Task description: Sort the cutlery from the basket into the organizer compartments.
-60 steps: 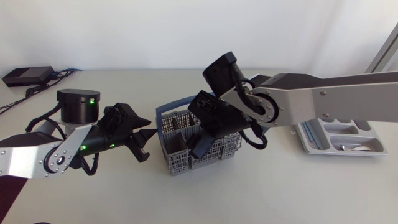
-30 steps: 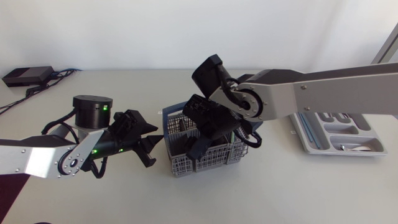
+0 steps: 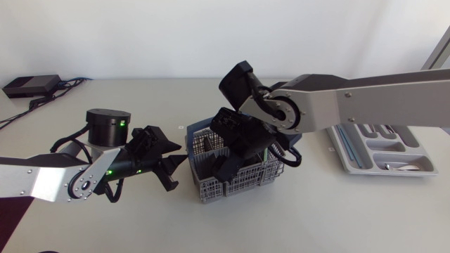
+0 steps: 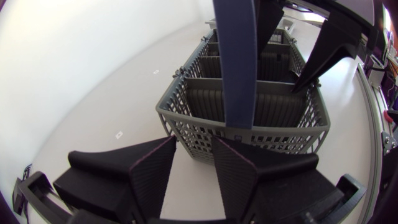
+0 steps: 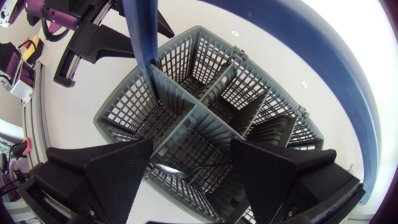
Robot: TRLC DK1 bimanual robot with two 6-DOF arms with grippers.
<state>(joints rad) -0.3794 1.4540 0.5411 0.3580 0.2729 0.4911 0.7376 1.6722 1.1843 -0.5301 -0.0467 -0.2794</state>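
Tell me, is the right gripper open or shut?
Open. The right gripper has its fingers wide apart over the basket, with nothing held between them.

**Table and its load, as I view it remotely.** The pale table [image 3: 330,218] carries three items. A grey mesh basket [image 4: 267,134] stands on it just ahead of the fingertips of my left gripper [image 4: 191,149]. The basket is also directly under the spread fingers [image 5: 118,174] of my right gripper [image 5: 191,149]. A pale grey organizer [image 3: 383,151] lies flat, well apart from both pairs of fingers, on the right arm's side. A black box [image 3: 28,86] sits well behind the left fingers, at the rear corner.
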